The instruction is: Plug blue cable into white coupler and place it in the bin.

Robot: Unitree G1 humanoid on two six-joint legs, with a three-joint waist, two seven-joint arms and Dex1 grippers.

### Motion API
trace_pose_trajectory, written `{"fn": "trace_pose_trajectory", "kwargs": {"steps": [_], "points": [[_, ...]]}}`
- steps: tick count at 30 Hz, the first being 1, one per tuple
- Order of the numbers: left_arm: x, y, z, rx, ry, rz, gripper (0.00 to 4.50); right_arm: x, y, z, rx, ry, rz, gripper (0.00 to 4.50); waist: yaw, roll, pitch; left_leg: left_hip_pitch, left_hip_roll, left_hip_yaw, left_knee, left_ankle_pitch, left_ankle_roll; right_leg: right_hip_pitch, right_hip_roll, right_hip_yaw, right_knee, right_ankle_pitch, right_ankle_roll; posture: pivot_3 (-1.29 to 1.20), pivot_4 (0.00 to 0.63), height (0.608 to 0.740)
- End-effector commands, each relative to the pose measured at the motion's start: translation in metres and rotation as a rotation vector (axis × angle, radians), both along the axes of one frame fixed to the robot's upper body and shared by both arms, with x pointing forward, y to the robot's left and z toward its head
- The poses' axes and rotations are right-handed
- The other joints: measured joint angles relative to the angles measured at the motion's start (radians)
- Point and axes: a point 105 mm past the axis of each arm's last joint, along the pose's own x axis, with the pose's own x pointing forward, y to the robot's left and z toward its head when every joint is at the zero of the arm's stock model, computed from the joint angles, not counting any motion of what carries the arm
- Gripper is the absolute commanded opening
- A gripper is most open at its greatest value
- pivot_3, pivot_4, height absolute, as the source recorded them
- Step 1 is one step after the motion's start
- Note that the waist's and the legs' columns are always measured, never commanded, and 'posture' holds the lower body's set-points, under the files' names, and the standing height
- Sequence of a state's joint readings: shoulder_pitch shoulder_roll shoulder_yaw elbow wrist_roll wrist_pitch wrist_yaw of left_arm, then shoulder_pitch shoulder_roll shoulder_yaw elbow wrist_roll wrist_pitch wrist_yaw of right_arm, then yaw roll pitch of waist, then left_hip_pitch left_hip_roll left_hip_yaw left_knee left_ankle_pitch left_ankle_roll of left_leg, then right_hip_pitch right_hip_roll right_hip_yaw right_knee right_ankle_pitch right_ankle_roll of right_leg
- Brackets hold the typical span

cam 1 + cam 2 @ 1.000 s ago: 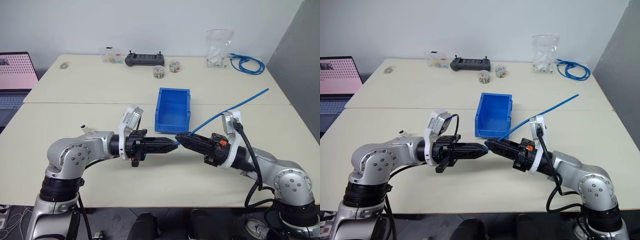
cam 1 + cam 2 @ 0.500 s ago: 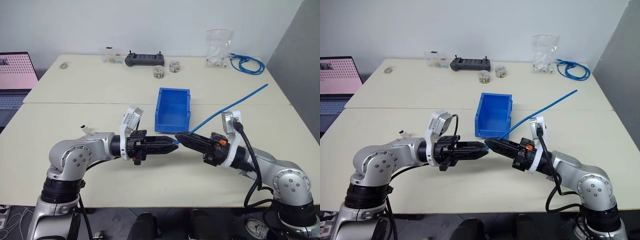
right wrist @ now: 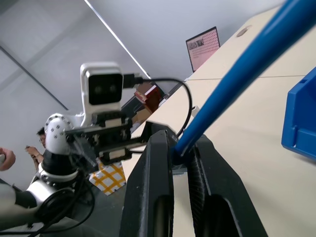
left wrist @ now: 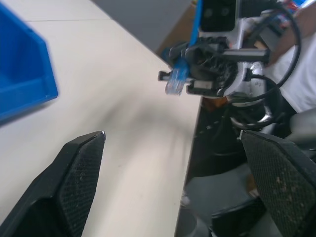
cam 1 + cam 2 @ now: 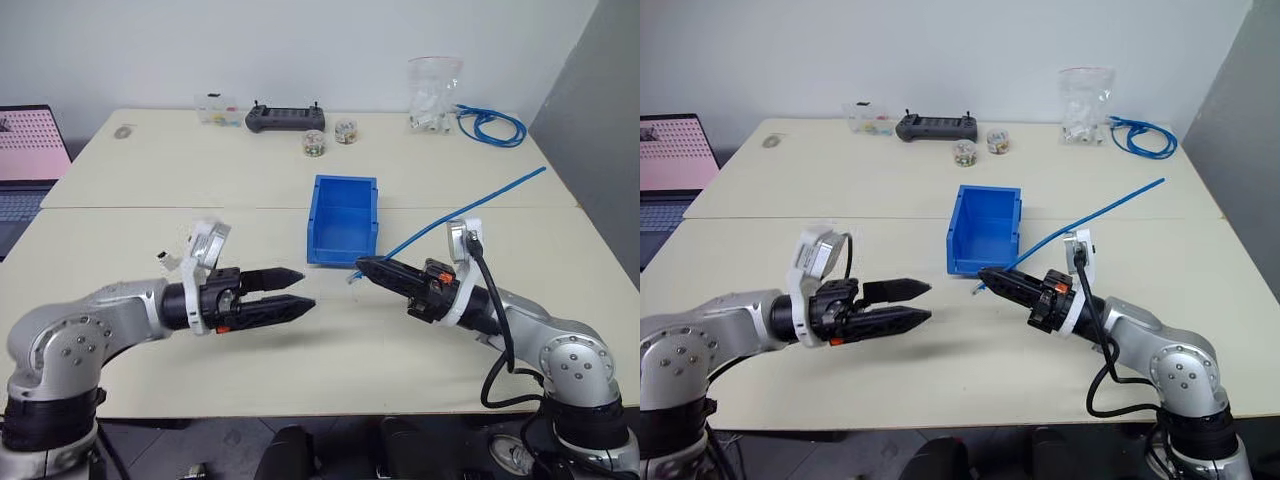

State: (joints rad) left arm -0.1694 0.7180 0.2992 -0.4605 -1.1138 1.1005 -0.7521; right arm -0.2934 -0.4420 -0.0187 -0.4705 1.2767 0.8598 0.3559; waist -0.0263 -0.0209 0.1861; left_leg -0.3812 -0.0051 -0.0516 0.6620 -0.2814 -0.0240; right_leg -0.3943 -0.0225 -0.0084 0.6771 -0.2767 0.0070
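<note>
Silver arms, seemingly ribbed black fingers [image 5: 290, 273]

Bare table [image 5: 330, 340] lies open between the two arms, with the bin [image 5: 343, 217] standing just behind that gap.

No legible text, label or number anywhere.

Bright even light, blurred wrist close-ups
</note>
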Motion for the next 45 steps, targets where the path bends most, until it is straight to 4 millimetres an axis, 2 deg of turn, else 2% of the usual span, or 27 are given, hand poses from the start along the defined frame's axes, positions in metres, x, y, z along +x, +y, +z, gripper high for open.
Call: {"fn": "trace_pose_trajectory", "kwargs": {"steps": [1,2,4,6,8,10,15,24,26,29,38,40,41,45], "points": [[0.03,0.027,-0.017,0.143,-0.173,0.405,4.5,0.005,-0.003,0.006,0.005,-0.045,-0.019,0.11,0.004,0.0,0.0,0.0,0.0,0.0,0.0,0.0,0.0,0.0,0.0,0.0,0.0,0.0,0.0,0.0,0.15,0.74],[0.037,0.039,-0.024,0.183,-0.208,0.538,4.5,0.006,-0.003,0.004,-0.003,-0.047,-0.019,0.11,0.005,0.0,0.0,0.0,0.0,0.0,0.0,0.0,0.0,0.0,0.0,0.0,0.0,0.0,0.0,0.0,0.15,0.74],[0.05,0.076,-0.036,0.239,-0.229,0.879,4.5,0.005,-0.001,0.002,-0.026,-0.054,-0.006,0.11,0.01,0.0,0.0,0.0,0.0,0.0,0.0,0.0,0.0,0.0,0.0,0.0,-0.001,0.0,0.0,0.0,0.15,0.74],[0.049,0.111,-0.046,0.318,-0.234,1.148,4.5,0.005,0.001,0.001,-0.04,-0.061,0.008,0.11,0.013,0.0,0.0,-0.001,0.0,-0.001,0.0,0.0,0.0,0.0,0.0,-0.001,-0.001,0.0,0.0,0.0,0.15,0.74],[0.045,0.124,-0.053,0.349,-0.225,1.281,4.5,0.005,0.002,0.0,-0.048,-0.068,0.015,0.11,0.014,-0.001,0.0,-0.001,0.0,0.001,0.0,0.0,0.0,0.0,0.0,0.0,-0.002,0.001,-0.002,0.0,0.15,0.74],[0.043,0.129,-0.06,0.359,-0.196,1.362,4.5,0.006,0.003,0.0,-0.056,-0.072,0.021,0.11,0.019,-0.001,0.0,-0.001,0.0,0.0,0.0,0.0,0.0,0.0,0.0,0.0,-0.002,0.003,-0.004,0.0,0.15,0.74],[0.051,0.137,-0.077,0.382,-0.107,1.486,4.5,0.008,0.005,0.0,-0.065,-0.081,0.028,0.11,0.031,-0.002,-0.001,-0.002,0.0,-0.001,0.001,0.0,0.0,0.0,0.0,-0.002,-0.002,0.003,-0.004,0.0,0.15,0.74],[0.096,0.138,-0.07,0.364,-0.121,1.521,4.5,0.009,0.005,0.0,-0.072,-0.088,0.031,0.11,0.026,-0.002,-0.001,-0.002,-0.001,0.0,0.001,0.0,0.0,0.0,0.0,-0.002,-0.001,0.004,-0.004,0.0,0.15,0.74],[0.104,0.145,-0.067,0.373,-0.13,1.557,4.5,0.009,0.006,0.001,-0.074,-0.089,0.033,0.11,0.025,-0.002,-0.001,-0.002,-0.001,0.0,0.001,0.0,0.0,0.0,0.0,-0.002,-0.001,0.004,-0.004,0.0,0.15,0.74],[0.111,0.154,-0.064,0.387,-0.141,1.607,4.5,0.009,0.005,0.001,-0.078,-0.091,0.033,0.11,0.024,-0.002,-0.001,-0.002,-0.001,0.0,0.001,0.0,0.0,0.0,0.0,-0.002,0.0,0.004,-0.004,0.0,0.15,0.74],[0.121,0.158,-0.064,0.383,-0.14,1.63,4.5,0.008,0.005,0.0,-0.084,-0.092,0.034,0.11,0.024,-0.002,-0.001,-0.002,-0.001,0.0,0.001,0.0,0.0,0.0,0.0,-0.002,0.0,0.004,-0.004,0.0,0.15,0.74],[0.121,0.157,-0.065,0.381,-0.136,1.63,4.14,0.007,0.005,0.001,-0.085,-0.092,0.034,0.11,0.024,-0.002,-0.001,-0.002,-0.001,0.0,0.001,0.0,0.0,0.0,0.0,-0.002,0.0,0.004,-0.004,0.0,0.15,0.74],[0.121,0.157,-0.066,0.381,-0.135,1.628,4.11,0.007,0.005,0.0,-0.086,-0.092,0.035,0.11,0.024,-0.002,-0.001,-0.002,-0.001,0.0,0.001,0.0,0.0,0.0,0.0,-0.002,0.0,0.004,-0.004,0.0,0.15,0.74],[0.121,0.156,-0.067,0.39,-0.137,1.625,3.18,0.007,0.005,0.0,-0.087,-0.091,0.035,0.11,0.024,-0.002,-0.001,-0.002,-0.001,0.0,0.001,0.0,0.0,-0.001,0.0,-0.002,0.0,0.004,-0.004,0.0,0.15,0.74]]}}
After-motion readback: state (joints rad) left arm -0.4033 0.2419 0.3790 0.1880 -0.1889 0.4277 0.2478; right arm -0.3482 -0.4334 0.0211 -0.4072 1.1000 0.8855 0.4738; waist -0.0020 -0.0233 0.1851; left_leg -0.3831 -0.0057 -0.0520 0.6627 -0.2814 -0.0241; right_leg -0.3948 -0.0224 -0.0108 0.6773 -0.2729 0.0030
